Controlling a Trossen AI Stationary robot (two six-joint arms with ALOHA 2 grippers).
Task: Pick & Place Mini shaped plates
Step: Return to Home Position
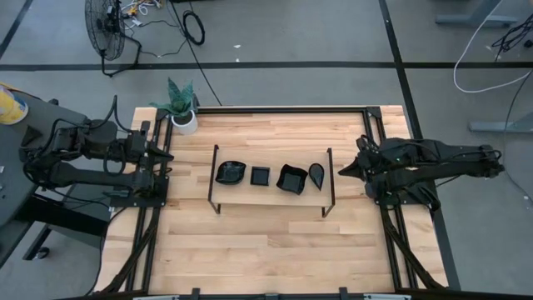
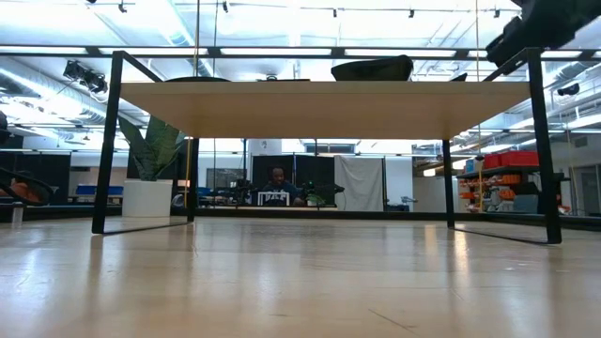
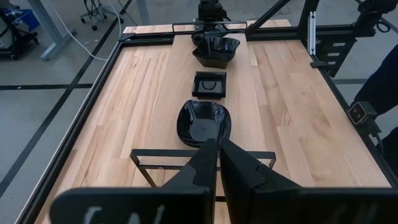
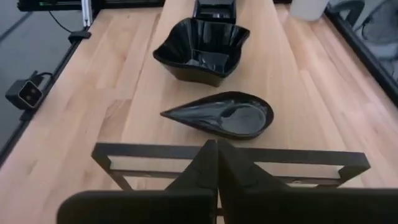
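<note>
A potted plant (image 1: pixel 181 107) sits on the table (image 1: pixel 266 250) corner, a fan (image 1: pixel 104 29) beyond.

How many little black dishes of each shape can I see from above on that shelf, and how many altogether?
Wavy-edged dishes: 2, one rounded and one bigger, squarish
Small square dish: 1
Teardrop dish: 1
Total: 4 showing from above; any stacked underneath cannot be counted.
</note>
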